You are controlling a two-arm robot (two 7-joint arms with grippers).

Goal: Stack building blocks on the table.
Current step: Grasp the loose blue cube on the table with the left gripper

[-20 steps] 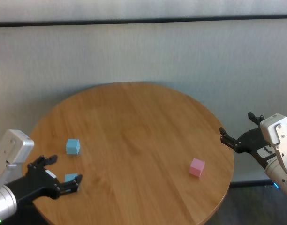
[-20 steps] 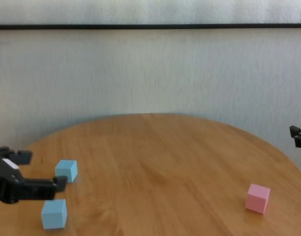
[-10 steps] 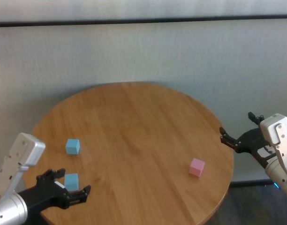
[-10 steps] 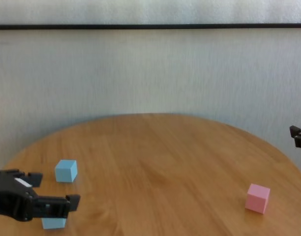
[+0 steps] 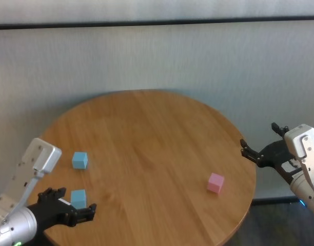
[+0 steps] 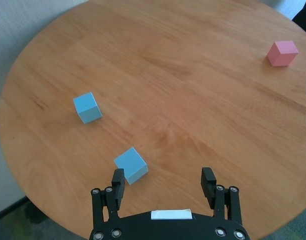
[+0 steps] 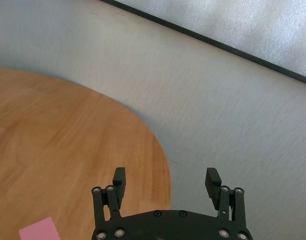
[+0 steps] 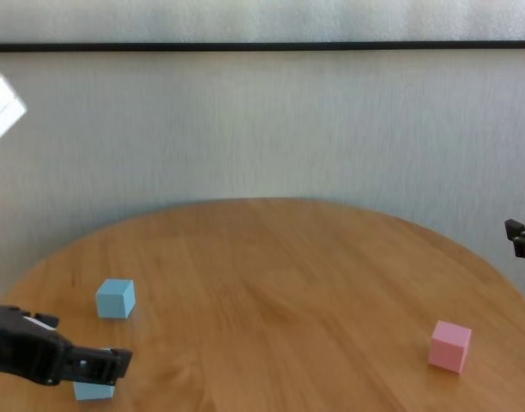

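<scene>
Three building blocks lie apart on the round wooden table [image 5: 146, 128]. One light blue cube [image 5: 79, 160] sits at the left, a second light blue cube [image 5: 78, 198] lies nearer the front-left edge, and a pink cube [image 5: 215, 182] rests at the right. My left gripper [image 6: 163, 177] hovers open over the front-left rim, and the nearer blue cube [image 6: 130, 164] lies just ahead of one fingertip, not between the jaws. My right gripper [image 5: 259, 137] hangs open off the table's right edge, well away from the pink cube [image 7: 40, 231].
A pale wall [image 5: 157, 56] with a dark horizontal strip stands behind the table. The wooden table top [image 8: 288, 275] stretches between the blue cubes [image 8: 115, 298] and the pink cube [image 8: 449, 346]. Dark floor shows below the rim at the right.
My left gripper has drawn back toward the table's front-left edge, moving lower, and now partly covers the nearer blue cube in the chest view. The right arm and all cubes stayed still.
</scene>
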